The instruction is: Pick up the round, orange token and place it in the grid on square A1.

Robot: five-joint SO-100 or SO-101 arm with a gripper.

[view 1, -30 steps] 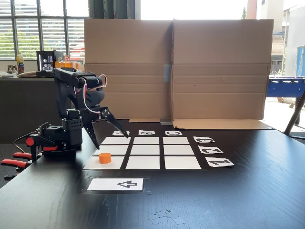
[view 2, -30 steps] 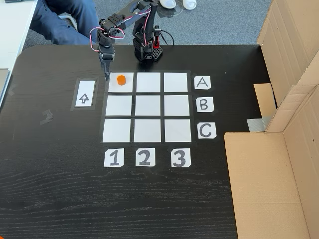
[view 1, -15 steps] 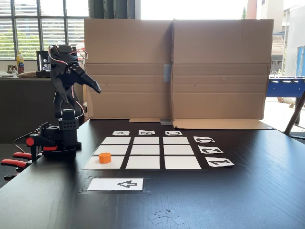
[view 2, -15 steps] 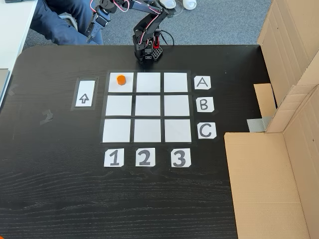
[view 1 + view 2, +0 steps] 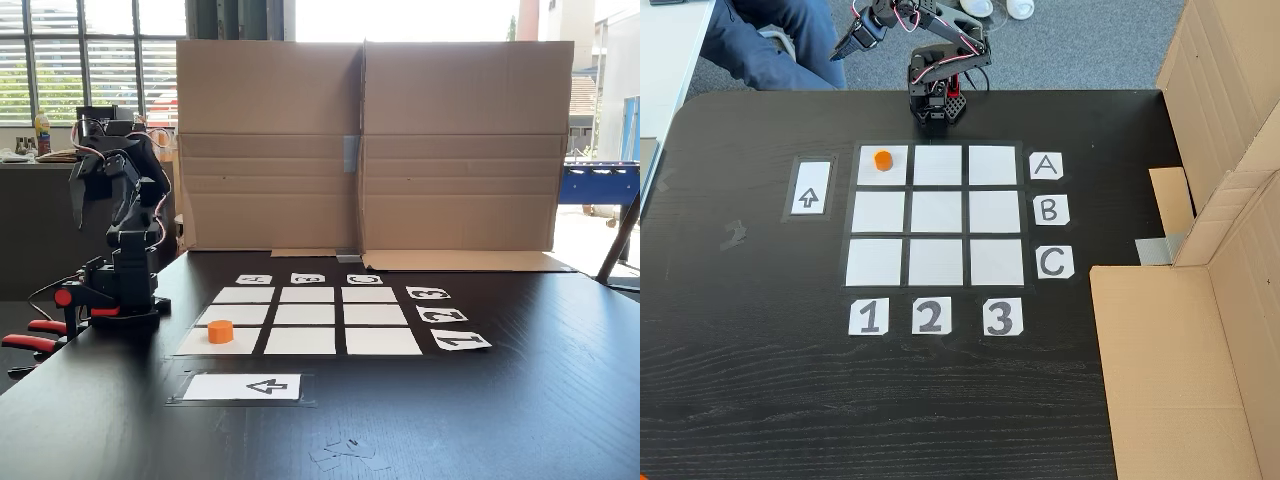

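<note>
Behind grid [image 5: 935, 215] | arm folded | end effector [image 5: 844, 45] state unclear | token [image 5: 883, 160] on A1 [image 5: 890, 172]

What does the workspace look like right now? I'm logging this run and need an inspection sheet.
Surface: black table, scuffed.
Job's things: orange token sits on square A1 of the grid.
Clutter: arrow card beside the grid; paper scraps near the front edge.
Hand: hand raised behind the table edge, holding nothing; open or shut unclear.
Cables: wires along the arm.
Surroundings: cardboard wall; a seated person's legs.
</note>
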